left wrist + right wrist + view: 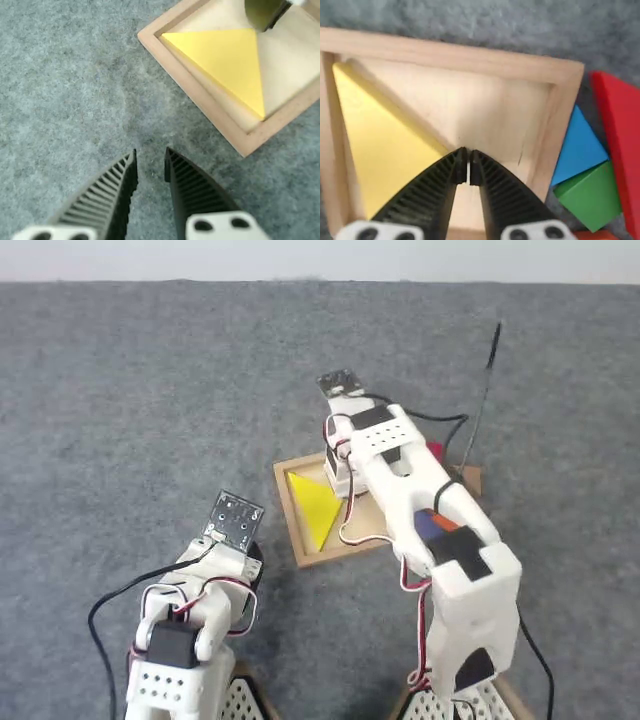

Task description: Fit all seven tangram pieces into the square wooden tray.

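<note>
A grey carpet [150, 390] is covering the whole table, and the two arms are standing side by side on it. The right arm [430, 510] is stretching out over the square wooden tray [288, 502], while the left arm [190, 630] is sitting folded nearer its base, short of the tray.

The tray is lying flat on the carpet. A big yellow triangle [380, 135] is lying inside it, its long side running along one wall and its corner pointing to the tray's middle. Outside the opposite wall, a red piece [620, 135] is lying on the carpet, with a green piece [590, 200] and a smaller blue triangle [577, 147] sitting between it and the tray, the blue one touching the wall.

The right gripper [468, 152] is hanging over the bare tray floor just beside the yellow corner, its fingers pressing almost together on nothing. The left gripper [150, 155] is hovering over carpet near a tray corner, fingers standing slightly apart and holding nothing
</note>
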